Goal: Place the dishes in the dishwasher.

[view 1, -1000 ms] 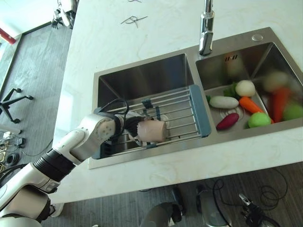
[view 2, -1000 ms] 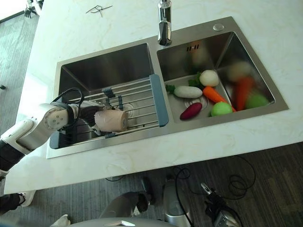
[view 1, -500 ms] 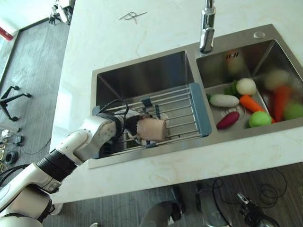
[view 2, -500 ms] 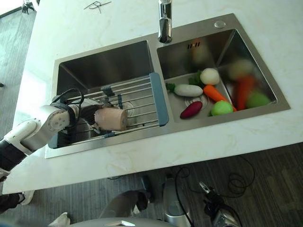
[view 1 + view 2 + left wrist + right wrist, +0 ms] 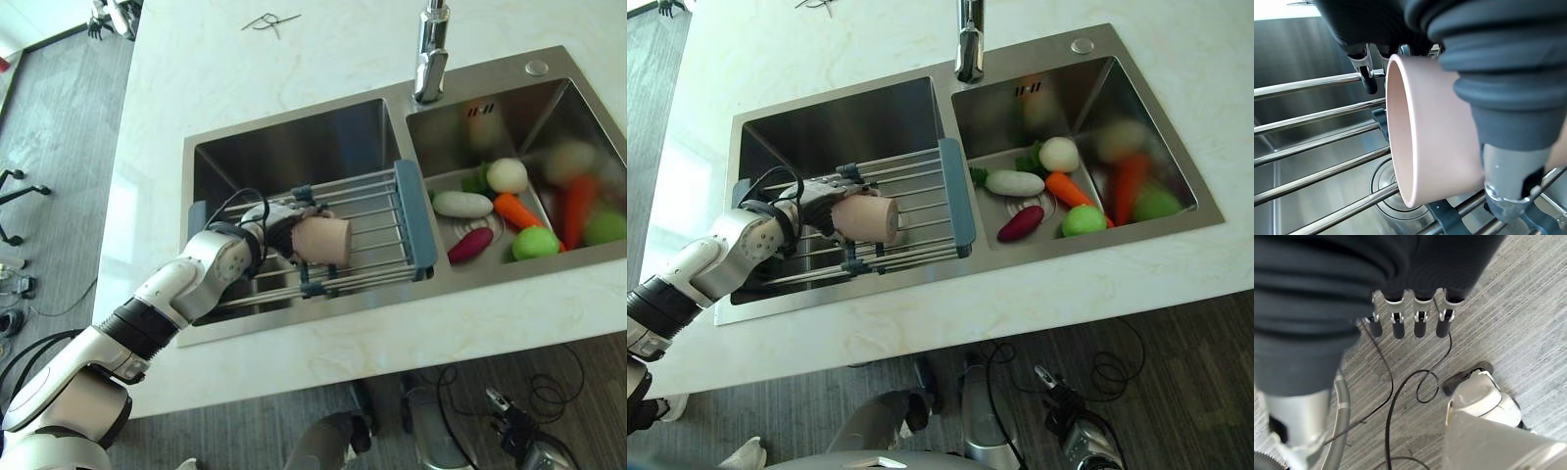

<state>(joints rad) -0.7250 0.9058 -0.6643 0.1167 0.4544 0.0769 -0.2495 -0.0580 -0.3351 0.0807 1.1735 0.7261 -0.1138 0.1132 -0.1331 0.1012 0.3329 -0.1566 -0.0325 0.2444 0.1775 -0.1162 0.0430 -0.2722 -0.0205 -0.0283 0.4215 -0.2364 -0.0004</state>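
Gripping pale pink cup (image 5: 323, 240) sideways, left hand (image 5: 277, 224) over rack (image 5: 377, 235).

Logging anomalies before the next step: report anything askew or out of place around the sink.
The pink cup lies sideways over the sink rack, gripped by the left hand. Vegetables sit loose in the right basin, not dishes. Nothing looks spilled or broken.
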